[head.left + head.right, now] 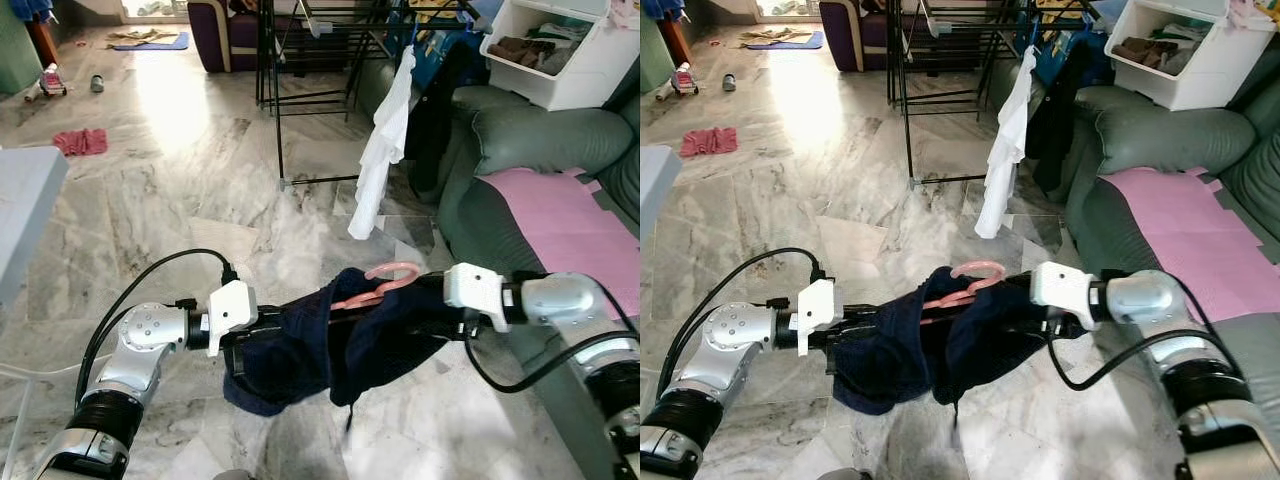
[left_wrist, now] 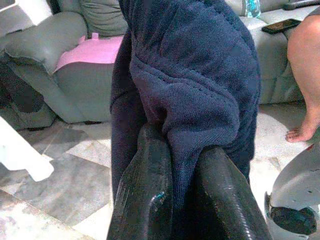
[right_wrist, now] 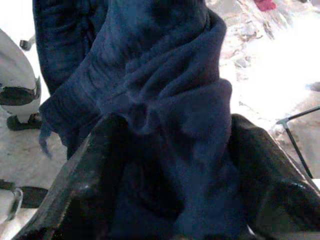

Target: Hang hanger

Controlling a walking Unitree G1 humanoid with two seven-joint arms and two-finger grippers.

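Risk: the pink hanger, loosely nested in the navy garment pinched by left claw only, may slide out before reaching the drying rack.

1. A marble floor fills the middle of the frame.
2. A black drying rack stands at upper centre, with a white shirt hanging at its right.
3. A grey-green sofa at right carries a pink cover.
4. A white bin of clothes sits upper right.
5. A red cloth lies upper left.
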